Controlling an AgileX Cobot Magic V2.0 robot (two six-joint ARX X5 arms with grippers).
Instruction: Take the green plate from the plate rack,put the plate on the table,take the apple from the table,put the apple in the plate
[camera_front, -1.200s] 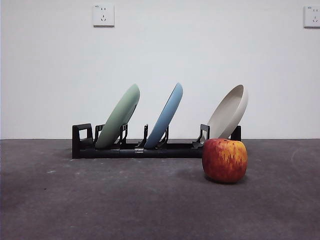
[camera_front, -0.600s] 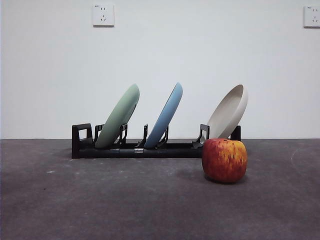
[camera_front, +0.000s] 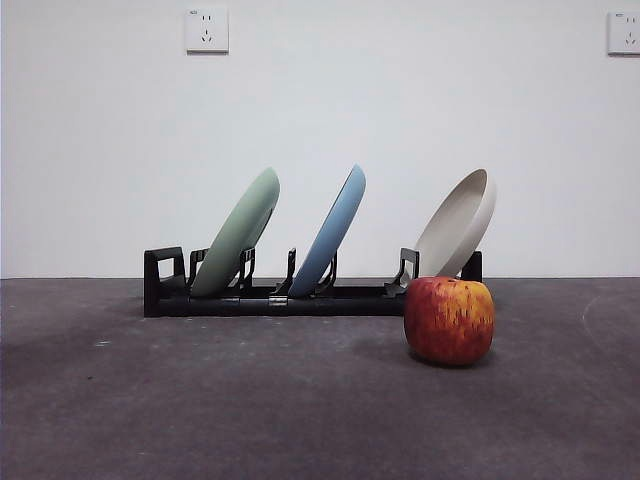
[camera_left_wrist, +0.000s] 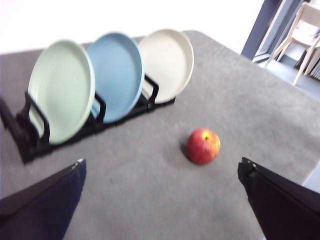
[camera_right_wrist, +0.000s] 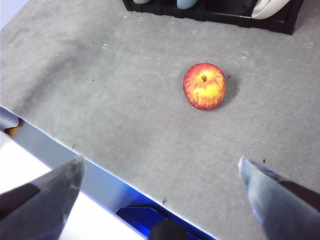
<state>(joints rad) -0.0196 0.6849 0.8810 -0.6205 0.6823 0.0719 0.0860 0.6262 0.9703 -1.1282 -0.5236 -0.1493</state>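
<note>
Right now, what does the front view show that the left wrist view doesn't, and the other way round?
Only the front view shows the wall sockets and the plates edge-on, all leaning the same way. Only the left wrist view shows the plates' faces, the open left tool, and a chair beyond the table. Both show the green plate, blue plate and cream plate standing in the plate rack, with the apple on the table in front, nearest the cream plate.

A plain white wall (camera_front: 330, 110) fills the background, with one white power socket (camera_front: 206, 30) at 11 o'clock and another (camera_front: 624, 33) at 2 o'clock. A pale wooden chair (camera_left_wrist: 306, 30) stands beyond a doorway.
</note>
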